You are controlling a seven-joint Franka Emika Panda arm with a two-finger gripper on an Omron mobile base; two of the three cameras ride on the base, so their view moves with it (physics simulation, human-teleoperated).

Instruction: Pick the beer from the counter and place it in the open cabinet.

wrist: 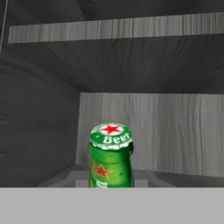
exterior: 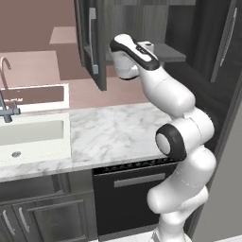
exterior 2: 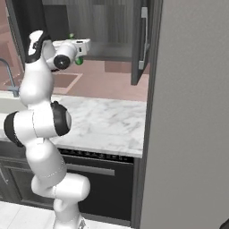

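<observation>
The beer, a green bottle with a red star on its cap, stands upright right in front of the hand camera, just outside the dark grey cabinet. In the right base view a bit of green glass peeks out behind the hand. My gripper is raised to the cabinet's opening and shut on the beer. The fingertips are hidden, and the bottle is not yet on the inner shelf. The white marble counter lies well below the hand.
The cabinet's open door with its silver bar handle hangs just left of the arm. A sink and faucet sit at the counter's left. A tall grey panel walls off the right side.
</observation>
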